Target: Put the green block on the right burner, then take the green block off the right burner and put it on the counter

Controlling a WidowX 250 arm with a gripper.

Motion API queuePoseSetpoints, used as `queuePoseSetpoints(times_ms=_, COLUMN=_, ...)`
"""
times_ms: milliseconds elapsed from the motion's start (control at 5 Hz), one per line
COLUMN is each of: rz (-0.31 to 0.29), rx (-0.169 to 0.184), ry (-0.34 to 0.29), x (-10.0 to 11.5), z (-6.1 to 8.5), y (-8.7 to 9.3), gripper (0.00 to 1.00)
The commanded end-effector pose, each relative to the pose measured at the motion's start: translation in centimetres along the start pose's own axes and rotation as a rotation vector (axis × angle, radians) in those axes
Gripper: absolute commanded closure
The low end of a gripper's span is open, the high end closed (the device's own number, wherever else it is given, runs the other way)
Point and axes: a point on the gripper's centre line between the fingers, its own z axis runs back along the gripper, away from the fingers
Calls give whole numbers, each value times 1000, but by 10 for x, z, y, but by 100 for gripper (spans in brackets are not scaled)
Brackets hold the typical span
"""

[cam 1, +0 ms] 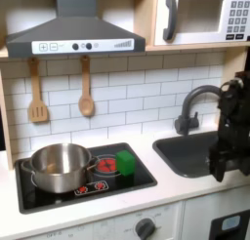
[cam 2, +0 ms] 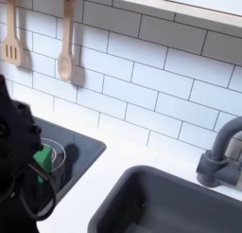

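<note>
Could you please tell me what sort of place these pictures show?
It looks like a toy kitchen: a black stove panel with printed red burners carries a steel pot, a grey sink basin with a faucet sits beside it, and wooden utensils hang on white tile.

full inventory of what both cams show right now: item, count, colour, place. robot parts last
small bright green cube: 1, green, on the black stove panel at the right burner's edge, first exterior view
round red ringed burner: 1, red, right of the pot
shiny steel pot: 1, silver, on the stove's left half
glossy black stove panel: 1, black, set in the counter
off-white counter: 1, front of scene
dark grey sink basin: 1, right of the stove
grey faucet: 1, behind the sink
wooden spatula: 1, on the tiled wall
wooden spoon: 1, beside the spatula
range hood: 1, grey
microwave: 1, upper right
black robot arm: 1, over the sink; gripper state unclear
</note>
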Motion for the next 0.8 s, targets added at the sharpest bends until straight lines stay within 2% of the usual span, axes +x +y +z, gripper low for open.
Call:
queuePoseSetpoints(times_ms=0, rz=13, rx=-1, ry=25, x=-6, z=-1, y=1, gripper=0)
queuePoseSetpoints(times_ms=400, rz=28, rx=-12, ry=39, x=-9, z=0, y=3, gripper=0)
queuePoseSetpoints(times_ms=600, rz=30, rx=-39, ry=51, x=-12, z=1, y=4, gripper=0)
